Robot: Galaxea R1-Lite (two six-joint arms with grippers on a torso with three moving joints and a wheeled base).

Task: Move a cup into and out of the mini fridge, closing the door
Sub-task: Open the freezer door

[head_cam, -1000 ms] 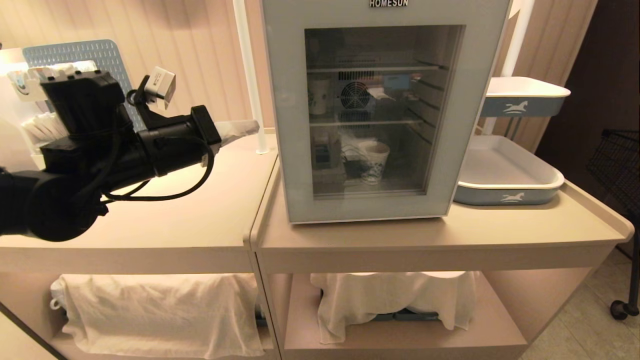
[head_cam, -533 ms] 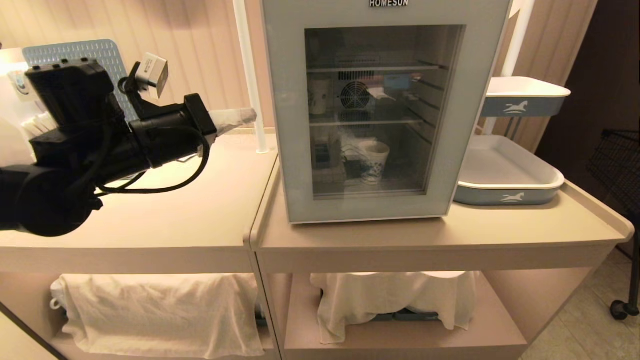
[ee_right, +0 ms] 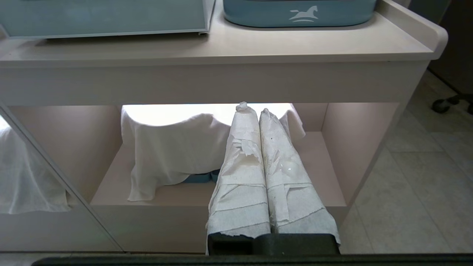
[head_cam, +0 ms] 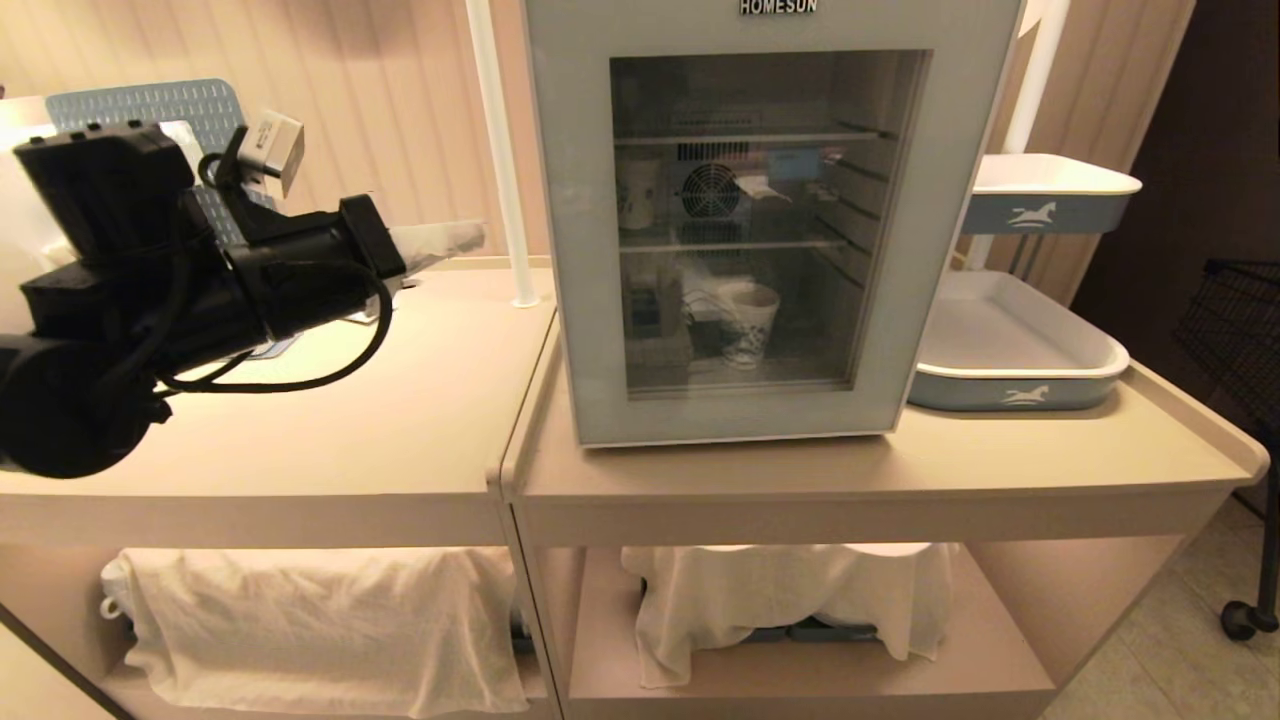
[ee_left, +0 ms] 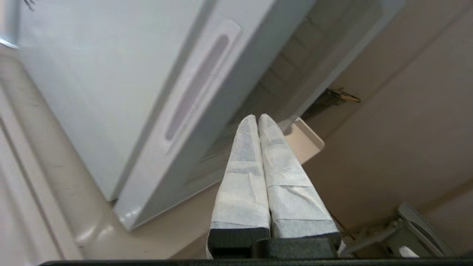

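Note:
The mini fridge [head_cam: 760, 25] stands on the right counter with its glass door [head_cam: 585, 300] shut. Through the glass I see the cup [head_cam: 752, 320], white with a blue pattern, upright on the lower shelf. My left gripper [head_cam: 475, 237] hovers over the left counter, to the left of the fridge, shut and empty. In the left wrist view its taped fingers [ee_left: 244, 173] are pressed together and point past the fridge's side wall [ee_left: 92, 81] and the door's edge with its recessed grip [ee_left: 196, 88]. My right gripper [ee_right: 253, 109] is shut and empty, low in front of the counter's under-shelf.
A second paper cup [head_cam: 637, 195] stands on the fridge's middle shelf. Two white-and-blue trays [head_cam: 1010, 385] sit right of the fridge. A white pole [head_cam: 500, 150] rises between the counters. White cloths [head_cam: 320, 620] cover things on the lower shelves. A black wire basket [head_cam: 1235, 320] stands far right.
My left arm has drawn back to the left and slightly up, away from the fridge, with its gripper still shut. The fridge and cup have not moved.

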